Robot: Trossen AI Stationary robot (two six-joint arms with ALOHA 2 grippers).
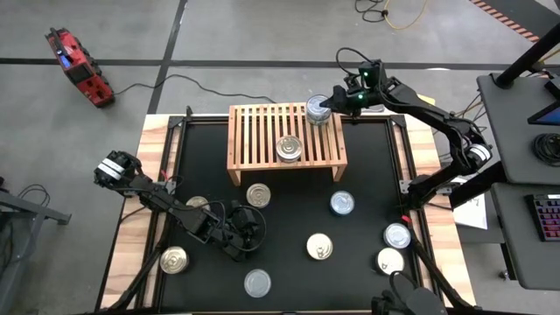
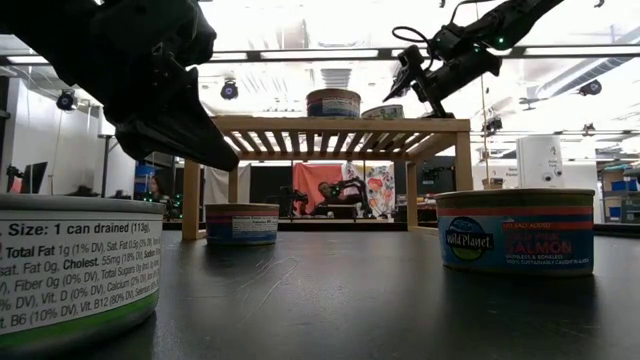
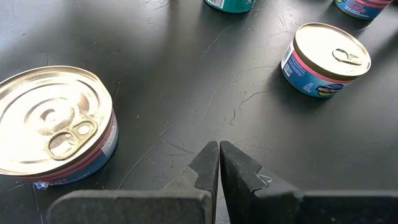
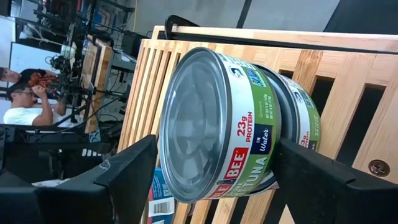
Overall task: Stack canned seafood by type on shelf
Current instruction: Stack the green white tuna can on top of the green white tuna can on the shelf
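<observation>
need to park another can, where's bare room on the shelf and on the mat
The shelf is free across its left half; a can sits mid-front, and the right gripper holds stacked cans at the back right corner. The mat is open just in front of the shelf's right half. The front left is crowded by the shut left gripper and cans.

A grey concrete floor (image 1: 262,35) surrounds the surface (image 1: 289,210), which has a black mat with pale wood edges showing at the sides. Dark seams cross the floor, and a black cable (image 1: 144,85) runs from a red device (image 1: 77,63) lying on it. A yellow cord (image 1: 407,16) curls near the far edge. A dark desk (image 1: 516,166) beside the surface carries a keyboard (image 1: 547,217). Bright ceiling lights (image 2: 300,52) glow overhead, and a person (image 4: 22,106) sits in the cluttered room beyond.
</observation>
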